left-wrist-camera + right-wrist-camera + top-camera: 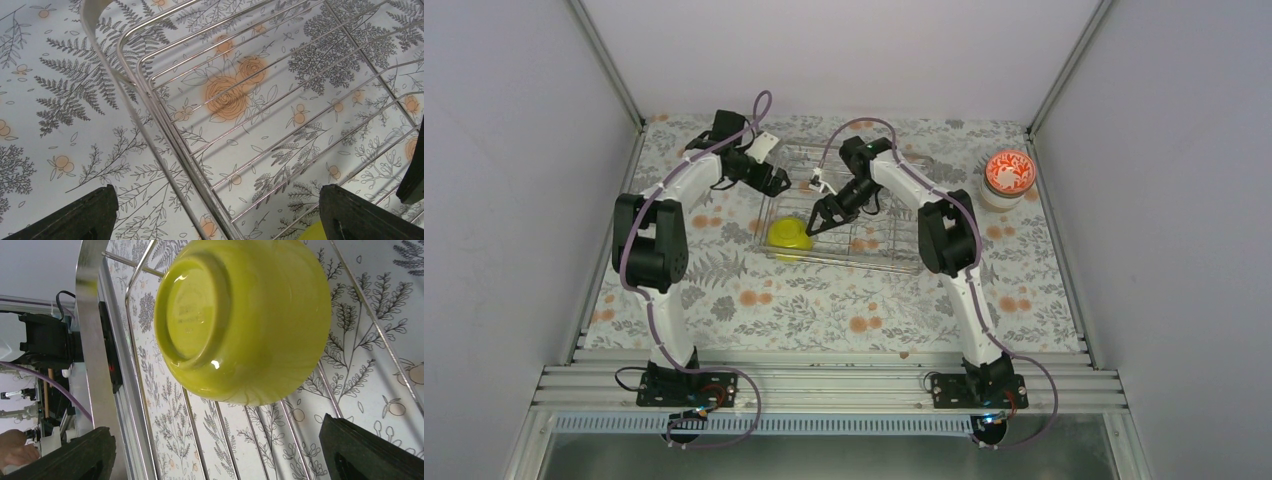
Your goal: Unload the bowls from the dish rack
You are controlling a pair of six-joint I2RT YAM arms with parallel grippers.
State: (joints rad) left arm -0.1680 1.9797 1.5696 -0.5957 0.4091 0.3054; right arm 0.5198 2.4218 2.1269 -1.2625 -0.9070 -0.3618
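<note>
Yellow-green bowl (240,320) is sitting upside down in the near-left corner of the wire dish rack (874,252) — right gripper (821,222) is hovering just beside it, jaws standing wide, empty. Left gripper (776,183) is hanging over the rack's far-left corner, also spread wide, empty. Jar with an orange-patterned lid (1008,172) is sitting at the table's far-right edge.

Bright, even light; soft shadows

You've got plain white walls (844,50) on 3 sides, floral tablecloth (824,305) mid-frame, alu rail (824,385) across btm, soft even light.
</note>
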